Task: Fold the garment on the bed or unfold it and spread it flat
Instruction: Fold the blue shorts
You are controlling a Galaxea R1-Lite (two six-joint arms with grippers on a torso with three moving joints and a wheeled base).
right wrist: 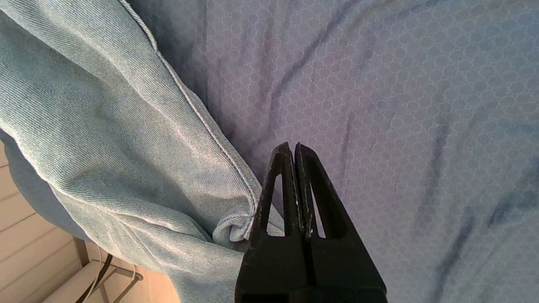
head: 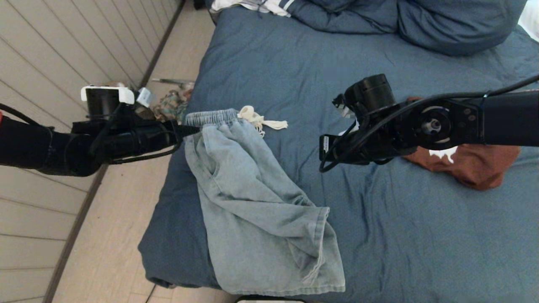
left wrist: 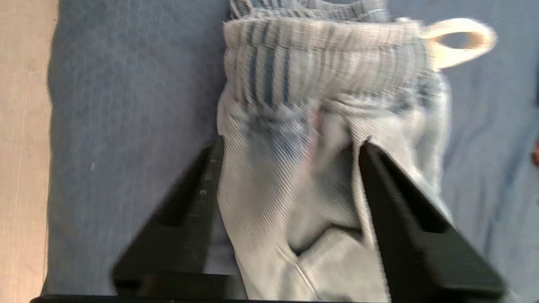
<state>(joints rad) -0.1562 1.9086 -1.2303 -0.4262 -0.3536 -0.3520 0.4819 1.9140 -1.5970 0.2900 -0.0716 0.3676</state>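
Note:
A pair of light-blue denim shorts point(head: 252, 202) lies on the near left part of the bed point(head: 294, 63), with its legs reaching the bed's front edge. The elastic waistband point(left wrist: 320, 46) and a cream drawstring point(head: 263, 120) are at the far end. My left gripper point(left wrist: 290, 145) is at the waistband's left corner point(head: 189, 128), open, with the denim lying loose between its spread fingers. My right gripper point(right wrist: 294, 145) hovers shut and empty over bare bedding, just beside the shorts' hem point(right wrist: 236, 223).
A rust-brown garment point(head: 471, 164) lies on the bed under my right arm. Blue pillows point(head: 442, 25) and a white striped cloth point(head: 252, 5) sit at the head. Wooden floor point(head: 126, 235), some floor clutter point(head: 172, 105) and a panelled wall lie to the left of the bed.

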